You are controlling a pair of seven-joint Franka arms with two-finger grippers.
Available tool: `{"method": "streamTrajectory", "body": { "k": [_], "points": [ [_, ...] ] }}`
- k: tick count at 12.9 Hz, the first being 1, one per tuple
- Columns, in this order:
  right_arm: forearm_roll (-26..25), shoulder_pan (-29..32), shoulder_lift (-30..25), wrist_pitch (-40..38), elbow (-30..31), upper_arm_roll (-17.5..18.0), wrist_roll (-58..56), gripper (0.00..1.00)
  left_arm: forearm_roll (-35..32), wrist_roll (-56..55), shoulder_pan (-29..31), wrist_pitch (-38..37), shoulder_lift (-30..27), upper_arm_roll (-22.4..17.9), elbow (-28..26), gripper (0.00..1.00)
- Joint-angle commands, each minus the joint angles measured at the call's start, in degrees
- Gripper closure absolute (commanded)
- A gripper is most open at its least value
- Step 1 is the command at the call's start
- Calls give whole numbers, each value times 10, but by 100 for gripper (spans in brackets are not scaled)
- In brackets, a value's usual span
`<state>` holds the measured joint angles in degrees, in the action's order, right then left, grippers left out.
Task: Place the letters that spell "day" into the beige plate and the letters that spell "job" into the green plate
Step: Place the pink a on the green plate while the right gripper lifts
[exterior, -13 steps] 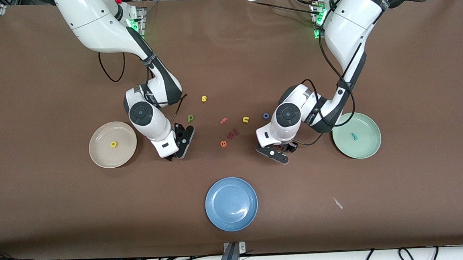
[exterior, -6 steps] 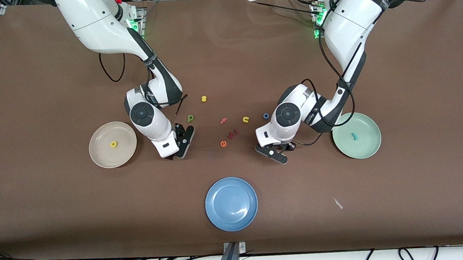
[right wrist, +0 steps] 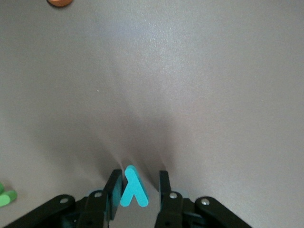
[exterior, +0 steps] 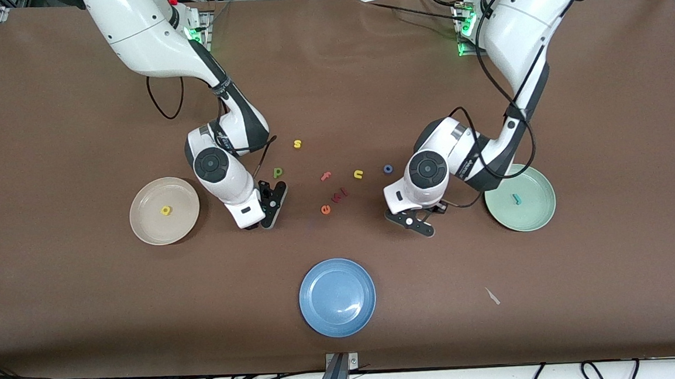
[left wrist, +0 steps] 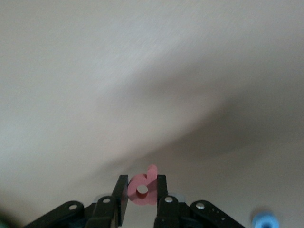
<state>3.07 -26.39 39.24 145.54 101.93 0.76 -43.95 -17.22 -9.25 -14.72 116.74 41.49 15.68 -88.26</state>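
A pinkish-red b (left wrist: 142, 191) is pinched between the fingers of my left gripper (left wrist: 142, 179), which is low over the table beside the green plate (exterior: 535, 211). The left gripper (exterior: 416, 223) hides the b in the front view. A teal j (exterior: 515, 199) lies in that plate. My right gripper (right wrist: 139, 175) stands open around the teal y (right wrist: 133, 190); the y touches one finger, with a gap at the other. The right gripper (exterior: 267, 210) is beside the beige plate (exterior: 151, 225), which holds the yellow a (exterior: 166, 210). The blue o (exterior: 388, 169) and dark green letter (exterior: 278, 171) lie loose.
Between the grippers lie a yellow s (exterior: 297, 144), pink f (exterior: 326, 176), yellow u (exterior: 358, 174), pink k (exterior: 342, 194) and orange e (exterior: 325, 209). A blue plate (exterior: 321, 313) sits nearer the front camera. A small white scrap (exterior: 492, 296) lies toward the left arm's end.
My left gripper shut on the pinkish-red b and shifted toward the green plate. The right gripper's fingers drew in around the teal y and the hand shifted slightly.
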Motion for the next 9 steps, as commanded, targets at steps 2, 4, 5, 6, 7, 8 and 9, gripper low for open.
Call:
{"method": "streamTrajectory", "body": {
  "k": [2, 4, 5, 6, 7, 8, 9],
  "points": [
    [0, -1, 7, -6, -10, 0, -3, 64, -6, 28, 30, -47, -54, 2, -38, 100],
    [1, 0, 7, -6, -9, 0, -2, 67, -6, 89, 64, -47, -71, 3, -65, 100],
    [1, 0, 7, -6, -9, 0, -1, 70, -6, 117, 82, -47, -76, 3, -73, 100],
    [1, 0, 7, -6, -8, 0, -1, 73, -6, 141, 98, -46, -79, 3, -80, 100],
    [2, 0, 7, -6, -7, 0, 1, 78, -6, 151, 109, -43, -82, 3, -94, 100],
    [2, -1, 7, -6, -7, 0, 4, 79, -7, 157, 130, -42, -84, 3, -103, 100],
    [2, -1, 7, -6, -7, 0, 4, 82, -7, 176, 142, -42, -84, 4, -110, 100]
  ]
}}
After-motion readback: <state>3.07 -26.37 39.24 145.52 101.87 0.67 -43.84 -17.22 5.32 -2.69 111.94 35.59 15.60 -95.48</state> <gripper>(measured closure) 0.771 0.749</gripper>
